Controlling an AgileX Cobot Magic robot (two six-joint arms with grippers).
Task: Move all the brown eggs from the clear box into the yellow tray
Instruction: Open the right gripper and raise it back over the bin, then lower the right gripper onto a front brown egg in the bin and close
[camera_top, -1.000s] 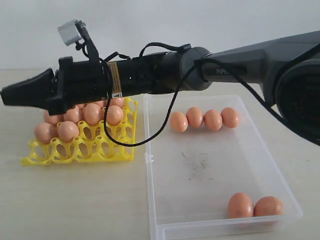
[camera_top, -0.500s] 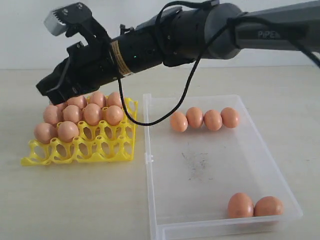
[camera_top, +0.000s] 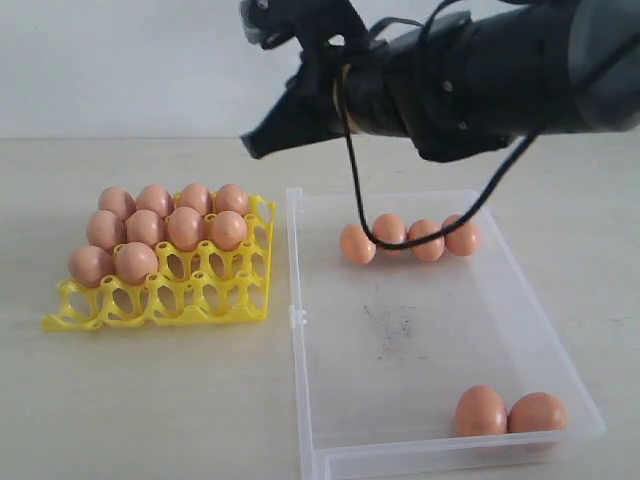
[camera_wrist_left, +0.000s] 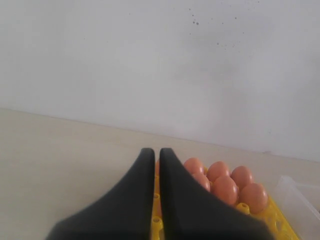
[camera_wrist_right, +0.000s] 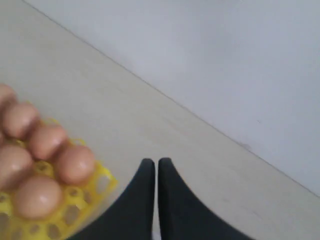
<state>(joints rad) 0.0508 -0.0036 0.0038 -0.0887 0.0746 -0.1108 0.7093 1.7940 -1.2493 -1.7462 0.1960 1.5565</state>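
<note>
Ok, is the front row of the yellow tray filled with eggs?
No, the cups along the near edge of the yellow tray stand empty; the brown eggs sit only in the rows behind.

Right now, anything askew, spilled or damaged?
Nothing spilled or broken. The only oddity is dark scuff marks on the clear box floor. Ten brown eggs sit in cups of the yellow tray; six lie loose in the box.

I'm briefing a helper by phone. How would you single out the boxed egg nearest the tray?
Find the clear box right of the yellow tray. Toward its far end four eggs lie in a row; two more sit in the near right corner. Yours is the row's left-end egg, closest to the tray.
</note>
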